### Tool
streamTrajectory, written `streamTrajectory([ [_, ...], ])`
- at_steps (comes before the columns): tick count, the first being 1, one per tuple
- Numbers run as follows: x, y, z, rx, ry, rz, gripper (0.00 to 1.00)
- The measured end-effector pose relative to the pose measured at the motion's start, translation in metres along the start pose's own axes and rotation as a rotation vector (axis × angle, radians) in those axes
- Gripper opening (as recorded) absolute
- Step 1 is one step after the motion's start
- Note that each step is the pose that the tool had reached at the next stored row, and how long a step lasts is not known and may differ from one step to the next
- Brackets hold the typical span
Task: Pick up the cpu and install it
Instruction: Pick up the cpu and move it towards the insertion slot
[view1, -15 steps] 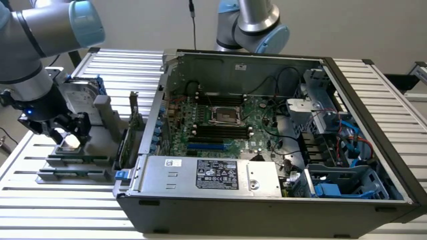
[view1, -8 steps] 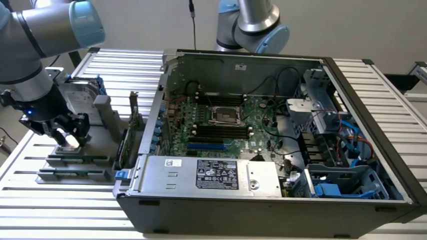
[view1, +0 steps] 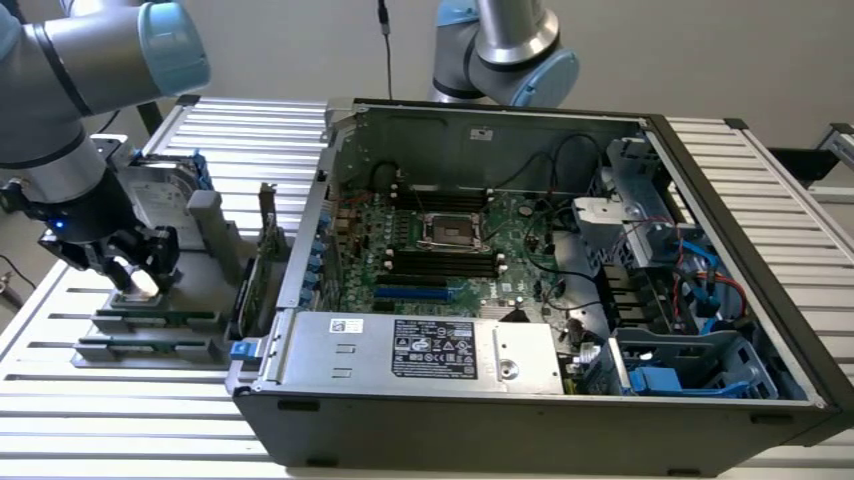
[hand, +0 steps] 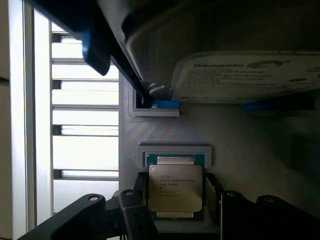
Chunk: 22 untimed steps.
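The cpu (hand: 175, 187), a small flat square chip with a silver metal top, lies in a recess of a grey holder (hand: 250, 150). My gripper (hand: 176, 190) is lowered over it, with a dark finger close along each of two opposite sides; I cannot tell whether they touch it. In the exterior view the gripper (view1: 134, 272) stands at the left of the slatted table, beside the open computer case (view1: 534, 420), with the lit cpu (view1: 139, 284) under it. The motherboard's bare square socket (view1: 450, 232) lies in the case's middle.
A silver hard drive (hand: 240, 75) in a blue frame stands upright close behind the cpu. Memory sticks (view1: 147, 345) lie in holders in front of the gripper. A second arm (view1: 501, 50) hangs over the case's back wall. Cables and drive bays crowd the case's right side.
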<state>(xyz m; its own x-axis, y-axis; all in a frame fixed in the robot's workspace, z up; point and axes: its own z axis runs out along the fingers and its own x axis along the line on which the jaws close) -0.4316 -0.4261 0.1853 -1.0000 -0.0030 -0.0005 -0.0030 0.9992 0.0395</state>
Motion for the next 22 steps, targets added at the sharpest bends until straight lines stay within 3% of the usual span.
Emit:
streamTrajectory([
  [14,0.0,0.0002,-0.0061,0.0,0.0034,0.0,0.55],
  [22,0.0,0.0013,-0.0331,0.0,0.0075,0.0,0.55],
])
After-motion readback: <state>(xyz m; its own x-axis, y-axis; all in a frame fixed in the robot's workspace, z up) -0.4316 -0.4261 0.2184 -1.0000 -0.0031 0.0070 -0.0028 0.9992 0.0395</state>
